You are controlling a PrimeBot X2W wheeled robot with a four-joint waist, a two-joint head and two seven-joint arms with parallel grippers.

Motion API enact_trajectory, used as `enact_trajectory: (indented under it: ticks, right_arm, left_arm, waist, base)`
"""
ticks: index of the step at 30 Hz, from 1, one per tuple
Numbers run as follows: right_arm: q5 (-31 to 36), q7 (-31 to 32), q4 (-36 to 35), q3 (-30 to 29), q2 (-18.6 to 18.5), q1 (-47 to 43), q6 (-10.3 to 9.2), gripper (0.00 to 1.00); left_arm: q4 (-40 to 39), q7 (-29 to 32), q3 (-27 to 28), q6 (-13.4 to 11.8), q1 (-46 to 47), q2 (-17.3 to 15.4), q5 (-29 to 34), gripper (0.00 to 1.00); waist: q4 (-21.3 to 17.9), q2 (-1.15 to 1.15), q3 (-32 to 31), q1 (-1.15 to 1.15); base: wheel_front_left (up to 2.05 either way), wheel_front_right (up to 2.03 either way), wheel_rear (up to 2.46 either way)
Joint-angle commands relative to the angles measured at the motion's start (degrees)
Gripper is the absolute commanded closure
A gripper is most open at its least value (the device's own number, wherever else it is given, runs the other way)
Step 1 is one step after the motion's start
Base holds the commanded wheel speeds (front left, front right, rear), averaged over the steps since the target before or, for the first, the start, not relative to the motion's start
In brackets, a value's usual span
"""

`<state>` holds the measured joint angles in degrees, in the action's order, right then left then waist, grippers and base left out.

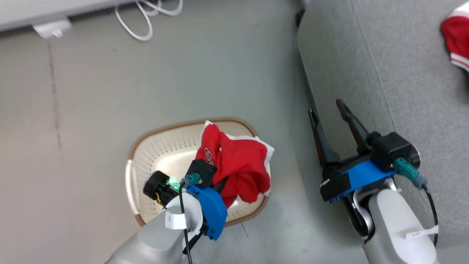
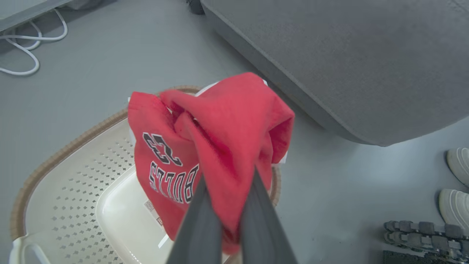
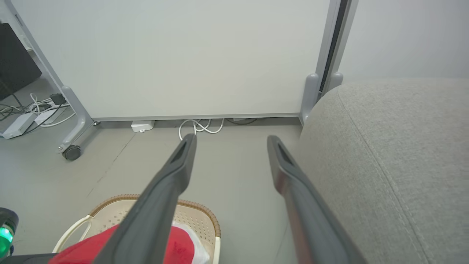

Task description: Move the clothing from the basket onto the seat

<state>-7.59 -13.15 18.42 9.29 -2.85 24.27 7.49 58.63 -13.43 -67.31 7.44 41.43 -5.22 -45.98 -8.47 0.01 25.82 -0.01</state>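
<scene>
Head view: my left gripper [image 1: 221, 185] pinches a jersey [image 1: 238, 165] over the basket [image 1: 161, 146]; another garment [image 1: 458, 36] lies on the seat [image 1: 366, 55]. Left wrist: the jersey dangles low, so I should lift clear of the rim [image 2: 55, 157]. Right wrist: my right gripper [image 3: 231, 138] is spread, empty.

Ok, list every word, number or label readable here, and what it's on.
"23": red jersey, seen upside down.
"BULLS": same jersey, beside the number.
Paper label on the basket floor: too small to read.
White tag on the left forearm: blurred.
</scene>
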Motion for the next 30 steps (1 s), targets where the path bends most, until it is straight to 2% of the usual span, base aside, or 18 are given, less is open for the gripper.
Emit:
enact_trajectory:
  ticks: [1,7,15,21,30]
  right_arm:
    - [0.41,0.68,0.40,-0.52,-0.17,-2.31,0.01,0.00]
    - [0.10,2.51,0.11,-1.26,-0.16,-7.16,0.01,0.00]
    - [-0.28,4.94,-1.47,-2.33,-0.12,-12.42,0.01,0.00]
    - [-0.92,6.44,-2.30,-2.65,-0.09,-16.24,0.01,0.00]
    - [-1.32,8.05,-4.43,-2.22,-0.07,-18.23,0.01,0.00]
  left_arm:
    - [-1.25,-0.63,-0.99,0.06,-0.89,0.20,-1.02,1.00]
    - [-5.63,-1.45,-3.07,0.06,-1.32,0.50,-3.54,1.00]
    - [-10.51,-1.84,-2.98,0.06,1.91,0.75,-4.21,1.00]
    - [-13.62,-1.83,-2.46,0.06,3.76,0.92,-4.87,1.00]
    - [-15.16,-1.84,-2.24,0.06,7.20,1.55,-5.93,1.00]
  waist:
    - [4.36,-0.01,-8.33,0.01]
    - [6.68,-0.01,-15.62,0.01]
    - [8.96,-0.01,-21.83,0.01]
    - [10.23,-0.01,-25.63,0.01]
    - [10.87,-0.01,-27.53,0.01]
  base:
    - [0.00,0.00,0.00]
    - [0.00,0.00,0.00]
    - [0.00,0.00,0.00]
    - [0.00,0.00,0.00]
    - [0.00,0.00,0.00]
